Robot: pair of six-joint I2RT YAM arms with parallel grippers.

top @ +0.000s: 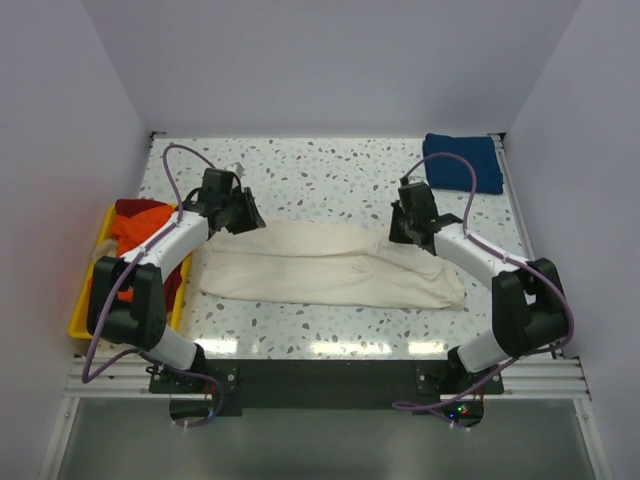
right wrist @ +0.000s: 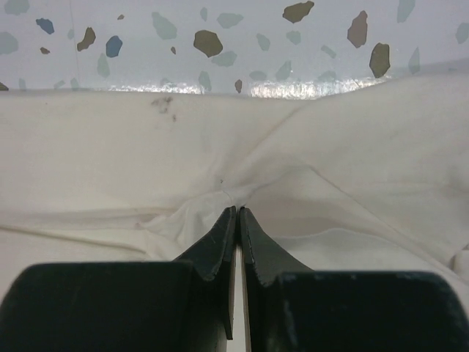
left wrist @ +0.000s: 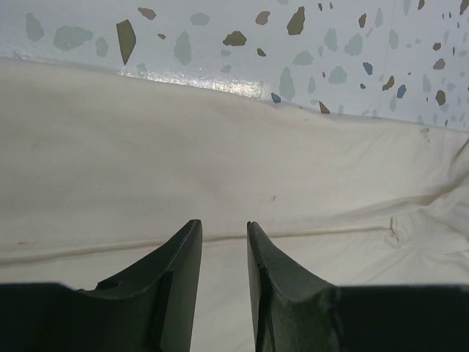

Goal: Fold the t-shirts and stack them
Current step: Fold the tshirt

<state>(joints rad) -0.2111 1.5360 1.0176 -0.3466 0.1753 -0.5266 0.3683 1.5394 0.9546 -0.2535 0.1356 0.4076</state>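
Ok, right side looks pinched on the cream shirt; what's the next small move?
Probably draw the right gripper's fold of the cream t-shirt towards the front, keeping the left gripper still: its jaws stand apart over the cloth, while the right gripper is shut on a puckered fold. Then the right gripper can let go.

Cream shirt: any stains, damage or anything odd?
A small dark smudge sits on the cream shirt near its far edge in the right wrist view. It looks like a stain, not a tear. The cloth puckers where the right gripper pinches it. Nothing else stands out.
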